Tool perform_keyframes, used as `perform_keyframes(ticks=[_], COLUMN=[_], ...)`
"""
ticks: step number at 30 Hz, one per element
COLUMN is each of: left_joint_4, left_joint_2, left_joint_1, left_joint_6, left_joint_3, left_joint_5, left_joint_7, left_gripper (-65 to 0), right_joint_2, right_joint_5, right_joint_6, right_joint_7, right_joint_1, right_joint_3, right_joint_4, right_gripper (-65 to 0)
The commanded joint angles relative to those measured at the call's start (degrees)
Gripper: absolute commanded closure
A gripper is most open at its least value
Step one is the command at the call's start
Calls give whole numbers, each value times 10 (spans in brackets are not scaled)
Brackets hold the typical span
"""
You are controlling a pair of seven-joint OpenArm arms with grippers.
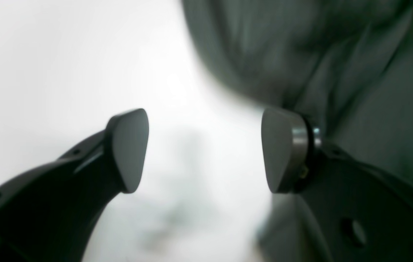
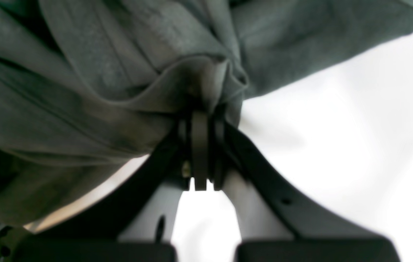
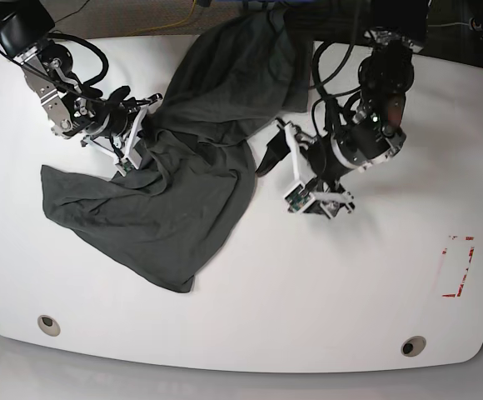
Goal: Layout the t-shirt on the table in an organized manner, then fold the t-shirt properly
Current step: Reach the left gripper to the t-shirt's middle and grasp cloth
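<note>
While my right hand (image 2: 201, 120) is pinching a fold of the t-shirt (image 3: 175, 183), bunched far-left on the counter (image 3: 308, 292), my left hand (image 1: 204, 149) is gaping empty, needing a free hem.

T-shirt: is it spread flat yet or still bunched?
Still bunched. The t-shirt lies crumpled and twisted across the table, one fold pinched in the shut right pincer.
</note>
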Motion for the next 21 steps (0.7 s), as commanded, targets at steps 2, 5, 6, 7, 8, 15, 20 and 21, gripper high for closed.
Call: perform_keyframes(ticks=[2, 5, 6, 7, 8, 15, 20, 21], left_joint_4=[-40, -97, -122, -144, -160, -273, -331, -342], left_joint_2=[43, 76, 87, 96, 101, 145, 155, 155], left_joint_1=[-42, -72, -82, -90, -96, -119, -132, -136], left_joint_6=[14, 21, 21, 21, 21, 25, 56, 64], left_joint_3=[8, 11, 12, 12, 12, 12, 12, 12], left_joint_5=[28, 50, 54, 56, 56, 59, 60, 59], left_joint_7=[-10, -10, -10, -10, -11, -61, -104, -109], left_gripper=[-454, -454, -454, -454, -454, -451, -454, -454], right_joint_2=[2, -4, -7, -7, -7, -9, -10, -10], right_joint_5=[-5, -5, -5, -5, -5, -5, -5, -5], right_joint_6=[-3, -3, -3, -4, -4, -4, -4, -4], right_joint_7=[-26, -26, -26, -26, -26, -26, -25, -25], right_joint_1=[-5, -5, -5, -5, -5, -6, -7, -7], right_joint_3=[-5, -5, -5, -5, -5, -5, -5, -5], right_joint_4=[-6, -6, -6, -6, -6, -6, -5, -5], right_gripper=[0, 0, 0, 0, 0, 0, 0, 0])
